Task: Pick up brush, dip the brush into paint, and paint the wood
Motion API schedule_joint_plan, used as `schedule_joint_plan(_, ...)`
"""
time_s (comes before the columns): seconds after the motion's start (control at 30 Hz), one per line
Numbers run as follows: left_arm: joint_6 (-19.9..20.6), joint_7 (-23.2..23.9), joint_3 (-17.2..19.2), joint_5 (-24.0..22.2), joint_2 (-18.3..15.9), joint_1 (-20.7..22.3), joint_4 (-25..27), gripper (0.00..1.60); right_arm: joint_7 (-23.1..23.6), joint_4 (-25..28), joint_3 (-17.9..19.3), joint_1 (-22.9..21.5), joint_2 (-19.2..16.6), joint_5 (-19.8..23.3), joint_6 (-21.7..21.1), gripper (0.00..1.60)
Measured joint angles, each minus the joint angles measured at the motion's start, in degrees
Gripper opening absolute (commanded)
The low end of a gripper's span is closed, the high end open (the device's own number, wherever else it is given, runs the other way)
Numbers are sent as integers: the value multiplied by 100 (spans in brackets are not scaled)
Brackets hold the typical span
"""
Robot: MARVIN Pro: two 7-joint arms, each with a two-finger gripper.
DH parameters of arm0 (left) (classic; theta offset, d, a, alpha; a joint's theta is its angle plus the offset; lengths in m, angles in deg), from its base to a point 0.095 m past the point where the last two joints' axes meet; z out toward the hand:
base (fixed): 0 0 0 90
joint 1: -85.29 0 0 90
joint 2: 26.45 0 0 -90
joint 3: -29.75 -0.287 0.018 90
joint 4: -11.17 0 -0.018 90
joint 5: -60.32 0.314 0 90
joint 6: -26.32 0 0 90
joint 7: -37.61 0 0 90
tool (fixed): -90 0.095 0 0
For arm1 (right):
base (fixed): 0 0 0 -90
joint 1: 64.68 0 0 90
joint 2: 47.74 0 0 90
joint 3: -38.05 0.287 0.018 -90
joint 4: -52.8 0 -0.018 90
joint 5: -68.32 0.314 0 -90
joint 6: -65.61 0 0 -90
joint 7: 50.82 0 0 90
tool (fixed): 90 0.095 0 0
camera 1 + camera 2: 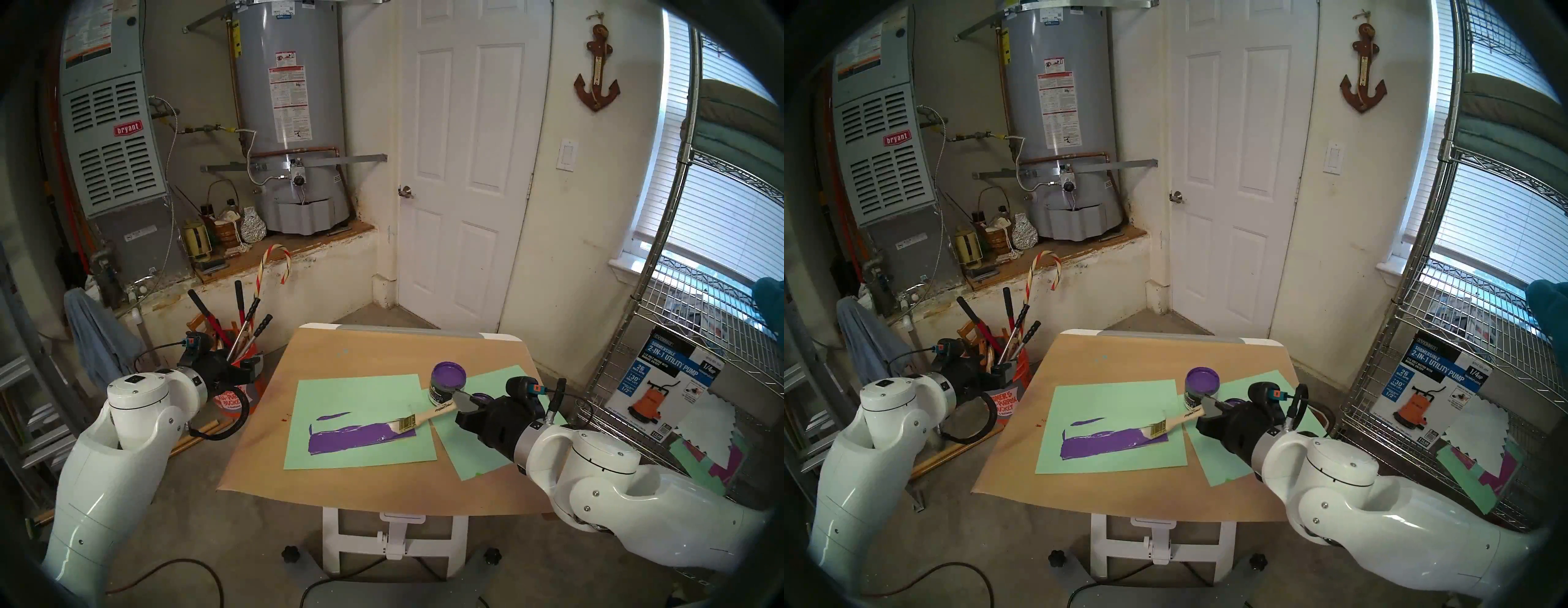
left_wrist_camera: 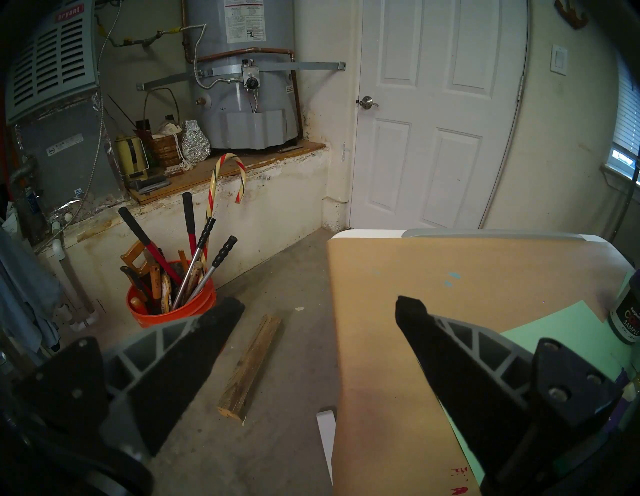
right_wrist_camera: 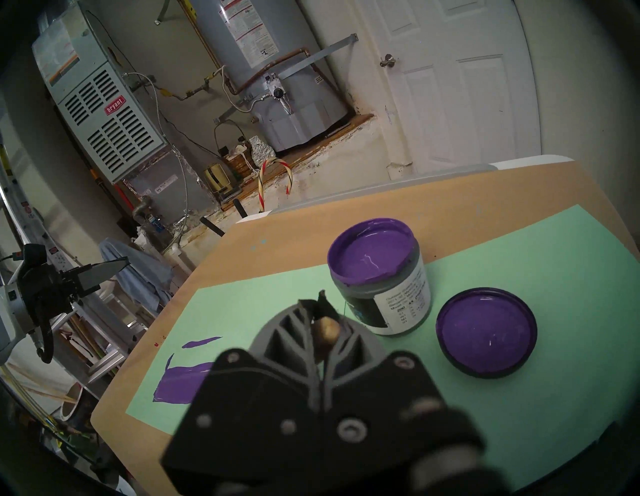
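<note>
The right claw [image 1: 460,403] is squeezed tight on the end of the brush [image 1: 424,417]. Its two fingers press together on the pale handle, and the round tip of the handle pokes out between them in the right wrist view. The brush slants down and away from the claw. Its hairy end touches the near right end of the wood [image 1: 360,437], which is painted purple all over. The wood lies on a green paper sheet [image 1: 339,395] on the brown table [image 1: 339,344].

The paint [image 1: 447,384] is an open jar full of purple, just beside the right claw. It stands on a second green sheet [image 1: 492,463]. Its lid [image 3: 486,332] lies flat next to it, purple side up.

The left claw [image 2: 317,306] is wide open and holds nothing. It hangs in the air off the left side of the table, near an orange bucket [image 2: 171,308] of tools.
</note>
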Motion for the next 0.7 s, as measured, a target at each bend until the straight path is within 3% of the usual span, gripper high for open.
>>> schedule_joint_plan(0.7,0,0,0,0,0,0,0,160,52,61,293,284,-399,-7,138,0)
